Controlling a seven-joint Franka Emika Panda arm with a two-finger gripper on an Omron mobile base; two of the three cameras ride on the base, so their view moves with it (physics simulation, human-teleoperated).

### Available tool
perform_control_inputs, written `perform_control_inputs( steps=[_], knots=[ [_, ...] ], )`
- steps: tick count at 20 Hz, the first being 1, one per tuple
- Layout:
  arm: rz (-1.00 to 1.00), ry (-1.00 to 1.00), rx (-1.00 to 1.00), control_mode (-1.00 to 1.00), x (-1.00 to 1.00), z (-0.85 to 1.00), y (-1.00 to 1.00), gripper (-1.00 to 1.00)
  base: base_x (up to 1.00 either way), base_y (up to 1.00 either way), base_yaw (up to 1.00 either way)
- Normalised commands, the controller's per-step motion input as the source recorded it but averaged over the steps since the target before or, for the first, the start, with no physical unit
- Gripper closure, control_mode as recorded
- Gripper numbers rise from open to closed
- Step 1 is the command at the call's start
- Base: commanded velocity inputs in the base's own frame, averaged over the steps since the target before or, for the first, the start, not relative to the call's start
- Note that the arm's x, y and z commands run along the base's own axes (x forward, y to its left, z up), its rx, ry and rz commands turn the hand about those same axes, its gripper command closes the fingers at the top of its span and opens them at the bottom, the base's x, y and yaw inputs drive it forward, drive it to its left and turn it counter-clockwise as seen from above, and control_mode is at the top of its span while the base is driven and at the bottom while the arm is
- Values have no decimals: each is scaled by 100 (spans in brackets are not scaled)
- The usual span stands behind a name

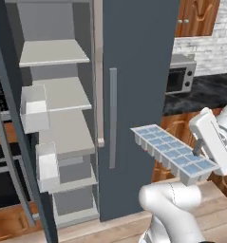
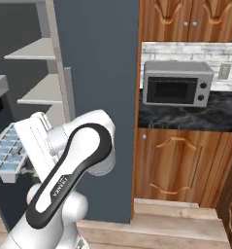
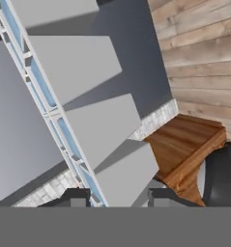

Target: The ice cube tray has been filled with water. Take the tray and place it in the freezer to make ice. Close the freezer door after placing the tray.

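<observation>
The ice cube tray [image 1: 174, 153] hangs in the air in front of the closed plain fridge door, carried by nothing but the gripper [image 1: 203, 153], whose jaws are set wide apart on the tray's long side, near the end closest to the arm; in the hand view its thin rim [image 3: 49, 113] runs edge-on between the fingertips [image 3: 77, 197]. It looks stiff, light plastic, but the water [image 1: 181, 154] in its cells makes it heavier and apt to spill, so I judge it must stay level and move gently; a grip near one end lets the far end sag or twist. The freezer [image 1: 62, 133] stands open to the left, its grey shelves bare, white bins on the freezer door [image 1: 20, 156].
</observation>
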Motion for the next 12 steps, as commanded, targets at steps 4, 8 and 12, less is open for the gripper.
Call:
perform_control_inputs(
  steps=[4, 8, 12],
  knots=[
    [0, 0, 0, 100, 0, 0, 0, 100, 67, 58, -18],
    [0, 0, 0, 100, 0, 0, 0, 100, 59, 41, -14],
    [0, 0, 0, 100, 0, 0, 0, 100, 43, 54, -15]
  ],
)
